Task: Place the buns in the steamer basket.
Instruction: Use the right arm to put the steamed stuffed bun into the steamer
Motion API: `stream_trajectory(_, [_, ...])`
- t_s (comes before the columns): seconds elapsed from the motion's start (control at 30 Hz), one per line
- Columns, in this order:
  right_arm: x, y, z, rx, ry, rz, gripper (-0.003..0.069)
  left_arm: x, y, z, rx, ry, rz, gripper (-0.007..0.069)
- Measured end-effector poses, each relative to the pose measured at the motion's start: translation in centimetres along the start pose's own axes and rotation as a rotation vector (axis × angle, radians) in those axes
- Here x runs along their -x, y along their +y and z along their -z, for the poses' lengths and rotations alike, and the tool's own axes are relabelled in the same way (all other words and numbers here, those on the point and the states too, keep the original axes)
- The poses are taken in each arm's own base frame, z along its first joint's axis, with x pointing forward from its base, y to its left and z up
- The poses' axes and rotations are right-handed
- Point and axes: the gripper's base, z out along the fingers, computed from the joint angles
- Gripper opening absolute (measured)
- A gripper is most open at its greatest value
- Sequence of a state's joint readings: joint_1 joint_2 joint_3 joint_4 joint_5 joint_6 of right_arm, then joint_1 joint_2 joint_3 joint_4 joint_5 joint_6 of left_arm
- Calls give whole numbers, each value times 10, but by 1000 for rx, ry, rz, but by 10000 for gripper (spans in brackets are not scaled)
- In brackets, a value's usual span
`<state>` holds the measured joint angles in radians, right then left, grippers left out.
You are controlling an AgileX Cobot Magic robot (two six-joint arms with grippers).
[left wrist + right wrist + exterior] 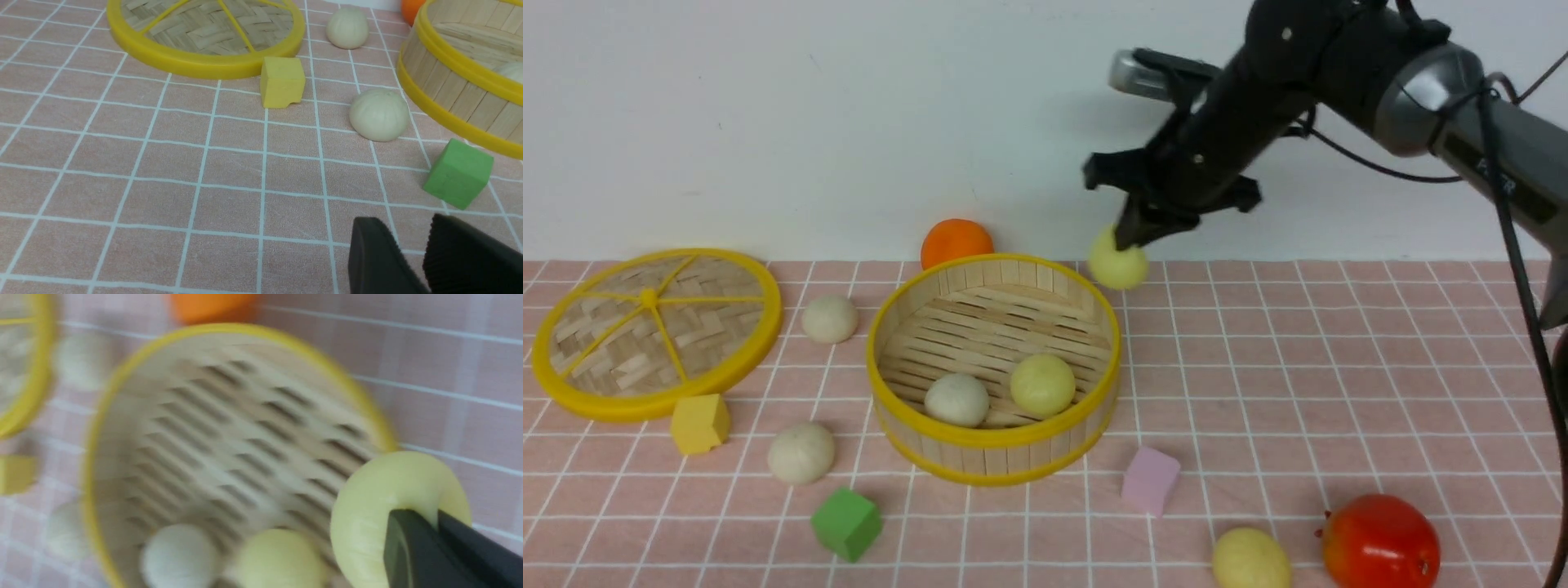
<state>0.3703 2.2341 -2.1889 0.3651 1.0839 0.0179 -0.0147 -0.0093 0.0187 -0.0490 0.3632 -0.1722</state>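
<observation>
My right hand (1129, 238) is closed on the pale yellow dome-shaped bun (1121, 268) at its crown, just right of centre frame; it seems light, squashy and likely slippery.

A plain white wall (849, 122) fills the back, matte, with a few faint specks and a soft grey shadow (1086, 114) lying on it toward the right. It meets the desk (1339, 367) along a straight horizontal line. The desk is covered by a pale pink cloth (122, 163) ruled with thin white lines into a grid of squares, and up close its surface looks finely textured and slightly fuzzy. The light is even and diffuse, leaving only short, soft-edged shadows on the cloth.
</observation>
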Motion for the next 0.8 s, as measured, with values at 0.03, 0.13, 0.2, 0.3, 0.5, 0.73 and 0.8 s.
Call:
stream_trajectory(0.03, [-2,5,-6,8,8,10,19,0,0,0,0,0,0,240])
stream_trajectory(0.13, [-9,10,-29,14,48,26,19,0,0,0,0,0,0,240])
stream_trajectory(0.2, [-14,7,-43,10,75,28,19,0,0,0,0,0,0,240])
stream_trajectory(0.3, [-19,-1,-64,-4,105,19,19,0,0,0,0,0,0,240])
stream_trajectory(0.5, [-21,-9,-76,-51,107,27,64,0,0,0,0,0,0,240])
stream_trajectory(0.73, [-22,-10,-74,-54,121,15,249,0,0,0,0,0,0,240])
stream_trajectory(0.8, [-22,-7,-70,-42,124,11,304,0,0,0,0,0,0,240])
